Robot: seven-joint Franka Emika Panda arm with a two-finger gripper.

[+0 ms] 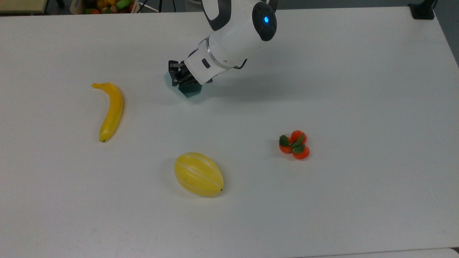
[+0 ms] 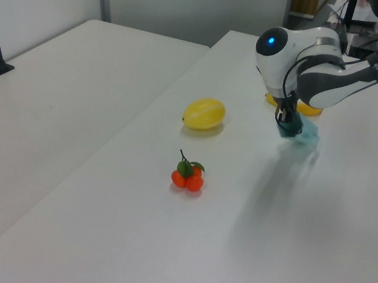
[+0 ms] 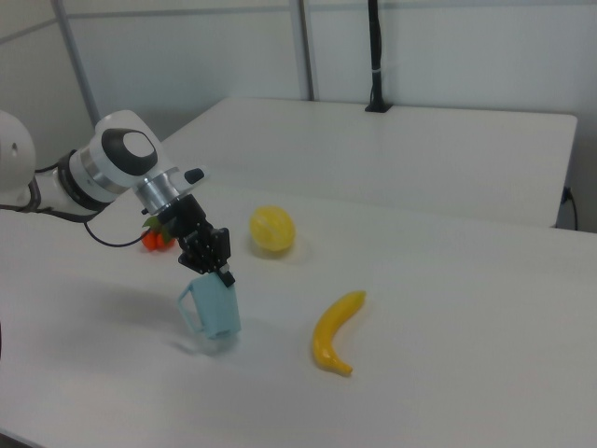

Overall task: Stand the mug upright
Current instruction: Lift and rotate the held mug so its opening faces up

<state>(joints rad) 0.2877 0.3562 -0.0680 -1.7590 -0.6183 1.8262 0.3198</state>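
mug (image 3: 213, 313) now only partly tipped up above the surface (image 3: 448, 373), hand (image 3: 209, 257) clamped on its rim; righting, lowering and release remain.

Banana (image 1: 110, 110) and melon (image 1: 198, 174) flank open table (image 1: 358, 89).

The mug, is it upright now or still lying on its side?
Neither: the mug is partly raised but still tilted under the gripper, mouth upward.

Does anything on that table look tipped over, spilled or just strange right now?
Nothing is spilled or broken. The mug hangs tilted with the gripper on its rim. The banana, melon and tomatoes lie apart on the table.
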